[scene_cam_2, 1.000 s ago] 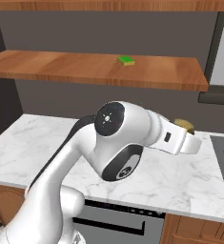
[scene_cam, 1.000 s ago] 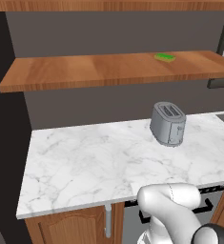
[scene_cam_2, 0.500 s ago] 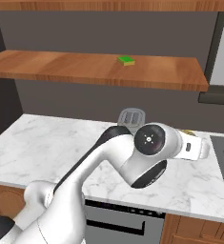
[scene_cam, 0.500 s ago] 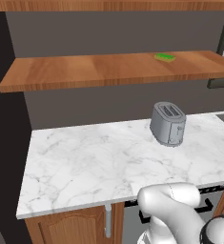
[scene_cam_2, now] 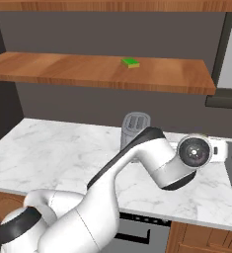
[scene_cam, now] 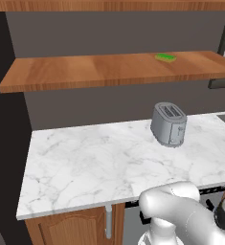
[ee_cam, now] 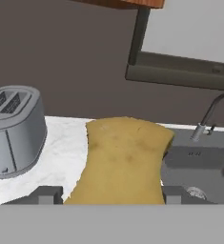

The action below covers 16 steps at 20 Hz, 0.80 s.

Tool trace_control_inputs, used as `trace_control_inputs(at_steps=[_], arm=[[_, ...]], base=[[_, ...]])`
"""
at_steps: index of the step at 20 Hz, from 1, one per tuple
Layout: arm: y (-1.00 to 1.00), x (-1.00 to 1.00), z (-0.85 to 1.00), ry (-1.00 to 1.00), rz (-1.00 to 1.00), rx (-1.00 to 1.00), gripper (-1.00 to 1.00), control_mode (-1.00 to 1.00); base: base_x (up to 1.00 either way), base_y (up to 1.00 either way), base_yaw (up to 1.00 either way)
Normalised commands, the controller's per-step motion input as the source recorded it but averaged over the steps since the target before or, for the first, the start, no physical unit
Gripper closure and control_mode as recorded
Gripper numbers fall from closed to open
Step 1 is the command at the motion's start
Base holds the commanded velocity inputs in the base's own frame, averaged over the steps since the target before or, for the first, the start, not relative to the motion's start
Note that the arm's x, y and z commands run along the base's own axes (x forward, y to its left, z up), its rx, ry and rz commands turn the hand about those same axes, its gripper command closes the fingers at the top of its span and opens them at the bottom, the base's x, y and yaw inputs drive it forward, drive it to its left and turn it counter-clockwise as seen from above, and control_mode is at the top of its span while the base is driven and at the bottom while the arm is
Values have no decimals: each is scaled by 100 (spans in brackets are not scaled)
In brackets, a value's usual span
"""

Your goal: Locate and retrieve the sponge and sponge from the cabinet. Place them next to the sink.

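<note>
Olive-yellow sponge (ee_cam: pixel 123 159) sits clamped in my end effector (ee_cam: pixel 106 194), above the worktop (ee_cam: pixel 63 157) between toaster (ee_cam: pixel 13 128) and sink (ee_cam: pixel 199 164); I should lower it flat beside the basin; green sponge (scene_cam_2: pixel 131 63) waits on the cabinet (scene_cam_2: pixel 88 74) shelf

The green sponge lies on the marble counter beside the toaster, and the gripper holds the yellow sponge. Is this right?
Not quite. The green sponge lies on the wooden shelf above the toaster, as the right base view shows. The gripper does hold the yellow sponge.
</note>
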Motion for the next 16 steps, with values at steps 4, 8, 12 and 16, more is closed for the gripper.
trace_control_inputs(at_steps=[4, 8, 12, 16], arm=[[-25, 48, -32, 3, 29, -1, 100, -100], [-17, 41, -23, 10, 25, -1, 100, -100], [-14, 38, -8, 12, 12, -1, 100, -100], [-15, 32, -14, 16, 9, 0, 100, -100]], base=[[0, 0, 0], [0, 0, 0], [0, 0, 0], [0, 0, 0]])
